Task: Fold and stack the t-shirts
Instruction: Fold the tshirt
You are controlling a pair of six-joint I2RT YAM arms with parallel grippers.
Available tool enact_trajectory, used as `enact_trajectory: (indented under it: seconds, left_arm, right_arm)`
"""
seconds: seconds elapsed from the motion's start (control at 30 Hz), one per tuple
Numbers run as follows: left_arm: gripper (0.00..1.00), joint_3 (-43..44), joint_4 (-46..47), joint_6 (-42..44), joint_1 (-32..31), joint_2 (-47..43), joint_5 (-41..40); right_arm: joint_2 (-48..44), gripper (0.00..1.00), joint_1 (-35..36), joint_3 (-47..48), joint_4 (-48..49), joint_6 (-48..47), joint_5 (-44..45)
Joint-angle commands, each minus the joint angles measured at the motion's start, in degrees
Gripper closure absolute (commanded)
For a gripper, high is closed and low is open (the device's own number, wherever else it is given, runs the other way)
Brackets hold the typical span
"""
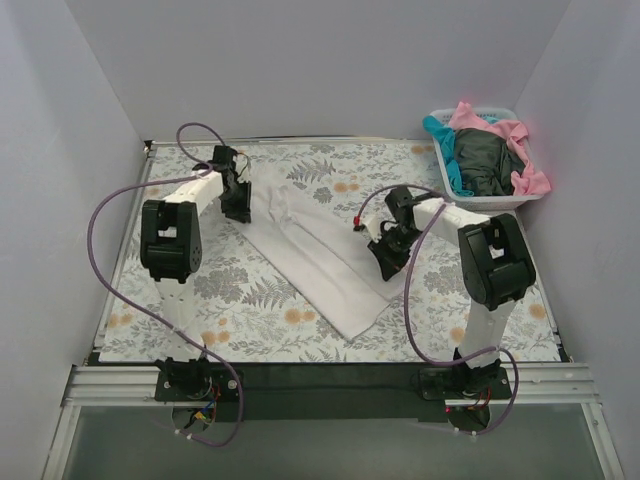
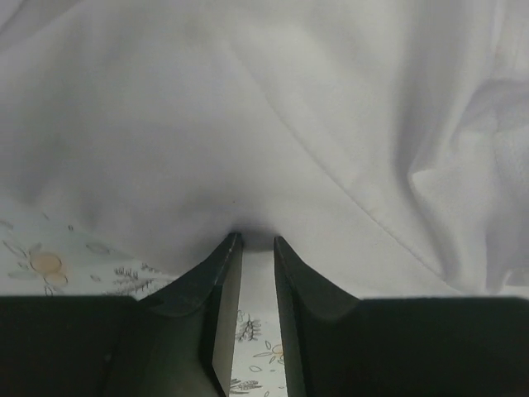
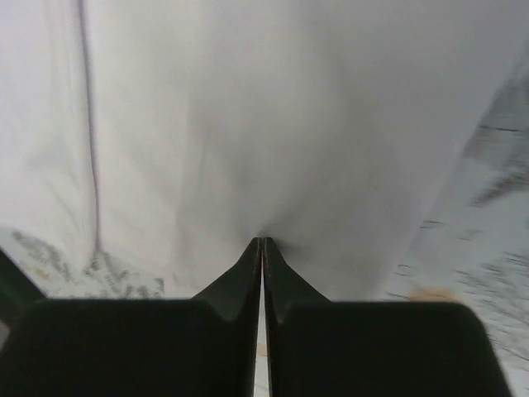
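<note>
A large white t-shirt (image 1: 315, 255) lies in a long diagonal band on the printed sheet (image 1: 250, 300). My left gripper (image 1: 238, 205) is at the shirt's far left end. In the left wrist view the jaws (image 2: 256, 241) stand a narrow gap apart with white cloth (image 2: 264, 124) just beyond the tips. My right gripper (image 1: 388, 262) is at the shirt's right edge. In the right wrist view it (image 3: 262, 241) is shut on the white cloth (image 3: 273, 116). Pink (image 1: 500, 128), teal (image 1: 447, 140) and dark grey-green (image 1: 485, 160) t-shirts lie bunched in the basket.
The white plastic basket (image 1: 490, 203) stands at the far right corner, against the right wall. White walls enclose the table on three sides. Purple cables loop from both arms. The printed sheet covers the whole table top.
</note>
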Motion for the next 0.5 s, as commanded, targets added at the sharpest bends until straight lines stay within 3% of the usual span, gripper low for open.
enact_trajectory:
  seconds: [0.0,0.07,0.1,0.23,0.3,0.43,0.47]
  left_arm:
    - [0.76,12.27,3.71,5.73,-3.23,11.08,0.11]
    - [0.72,20.83,2.14,7.40,-4.83,15.67,1.68]
    - [0.70,30.36,1.17,7.50,-5.62,17.61,2.48]
    - [0.60,39.41,1.15,7.93,-5.89,19.76,3.81]
    - [0.60,38.28,1.25,9.16,-5.89,17.38,4.50]
    - [0.60,25.12,2.90,7.16,-5.98,6.93,7.40]
    - [0.60,18.30,3.96,6.54,-5.98,4.30,7.76]
  right_arm:
    - [-3.61,0.93,7.53,-6.96,-2.58,1.25,-5.80]
    - [-5.03,0.91,12.37,-8.11,-3.71,1.78,-12.54]
    - [-5.47,0.89,13.51,-7.59,-4.59,1.78,-14.16]
    - [-7.66,0.85,13.62,-2.76,-6.18,1.61,-15.93]
    - [-8.63,0.83,12.74,-0.82,-6.18,1.26,-15.41]
    - [-7.94,0.81,11.94,0.67,-4.87,0.82,-13.21]
    - [-7.33,0.81,11.94,0.94,-4.25,1.69,-12.68]
